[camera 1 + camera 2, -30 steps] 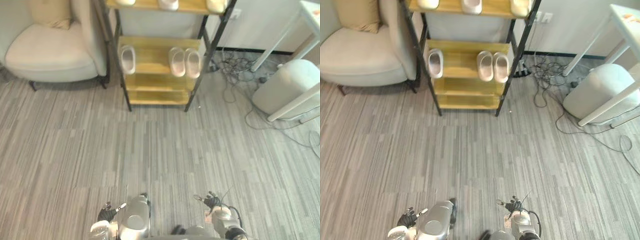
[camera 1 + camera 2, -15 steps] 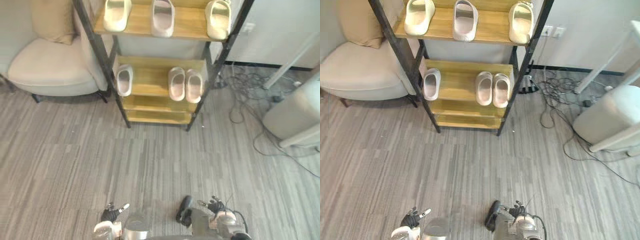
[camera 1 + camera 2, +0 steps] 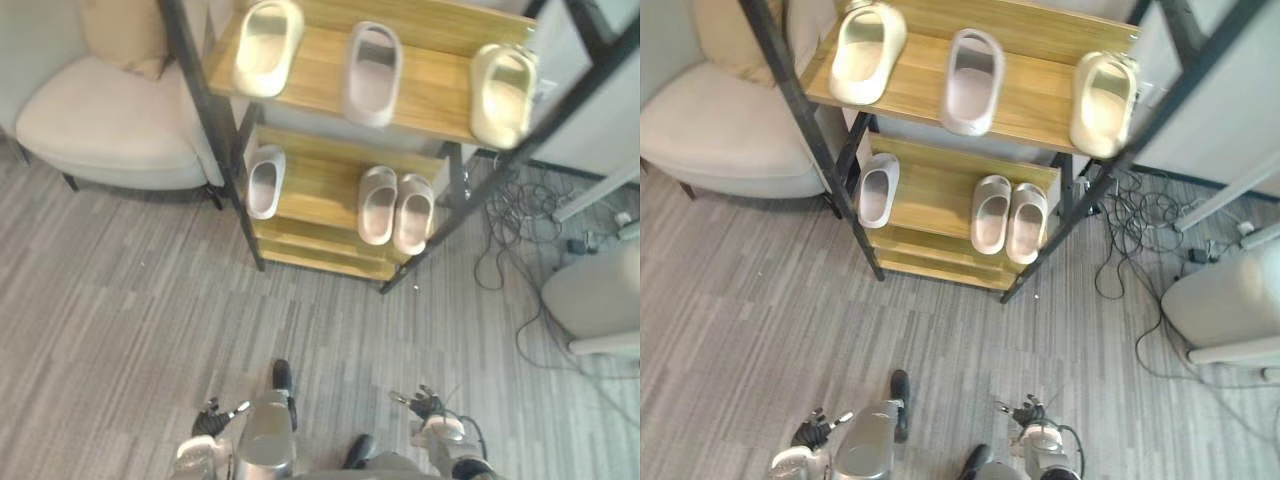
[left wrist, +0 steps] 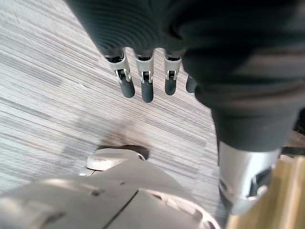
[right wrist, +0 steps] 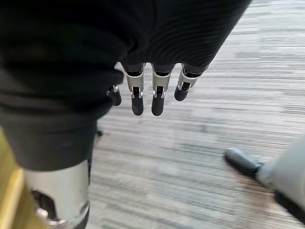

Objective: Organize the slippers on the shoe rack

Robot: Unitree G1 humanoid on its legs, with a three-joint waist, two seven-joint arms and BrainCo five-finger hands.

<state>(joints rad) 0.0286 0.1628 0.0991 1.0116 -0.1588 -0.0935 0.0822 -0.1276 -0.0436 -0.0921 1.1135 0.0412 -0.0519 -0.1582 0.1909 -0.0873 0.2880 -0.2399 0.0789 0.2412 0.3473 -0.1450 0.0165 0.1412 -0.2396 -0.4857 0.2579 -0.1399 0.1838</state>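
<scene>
We've got every slipper sitting on the shoe rack [image 3: 440,95], upper middle of the frame. Top shelf has a cream slipper [image 3: 267,33], a pale slipper [image 3: 372,73] and another cream one [image 3: 502,81]. Below are a single slipper [image 3: 264,181] and a pair [image 3: 396,206]. All the long axes run front-to-back; we can't tell which end is the toe. The left hand [image 3: 210,420] and right hand [image 3: 424,403] hang at the bottom edge, fingers [image 4: 141,88] loose, holding nothing.

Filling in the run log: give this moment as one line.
left robot hand: open, empty | right robot hand: open, empty | upper shelf: three slippers | lower shelf: single slipper, separate pair
</scene>
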